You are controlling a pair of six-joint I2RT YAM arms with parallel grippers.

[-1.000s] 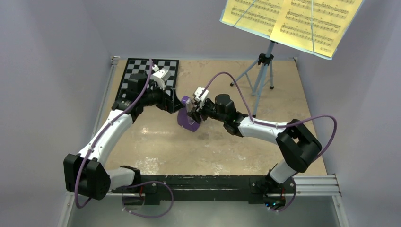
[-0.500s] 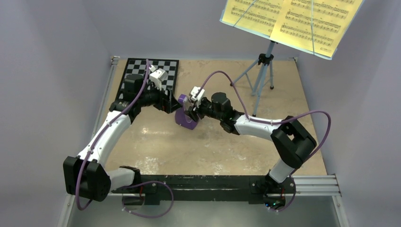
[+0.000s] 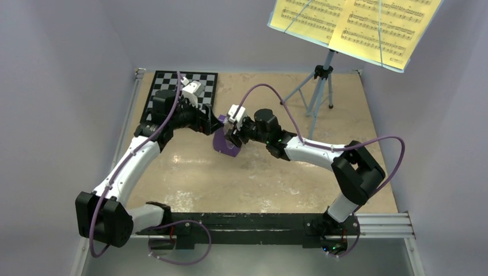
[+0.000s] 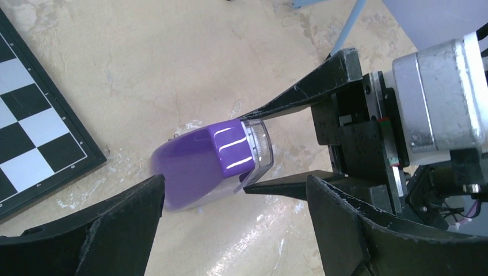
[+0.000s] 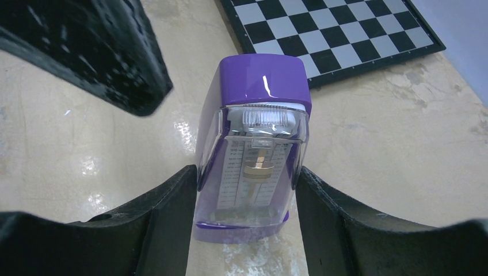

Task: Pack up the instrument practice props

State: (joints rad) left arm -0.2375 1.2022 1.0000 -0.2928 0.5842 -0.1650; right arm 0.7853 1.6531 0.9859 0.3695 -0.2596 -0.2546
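Note:
The small purple metronome [image 3: 225, 142] stands near the table's middle, just right of the checkerboard. My right gripper [image 3: 230, 135] is shut on it, one finger pressed on each side of its clear front [image 5: 253, 167]. My left gripper [image 3: 208, 118] hangs open right beside the metronome [image 4: 201, 164], with its fingers apart from it. The light blue music stand [image 3: 321, 86] is at the back right, and the yellow sheet music [image 3: 357, 26] lies on its tray.
A black-and-white checkerboard [image 3: 172, 86] lies at the back left, close behind the left gripper. The stand's tripod legs [image 3: 299, 92] spread over the back right of the beige tabletop [image 3: 259, 178]. Grey walls close in on three sides.
My right arm has barely moved the metronome. The left gripper has barely shifted and stays open.

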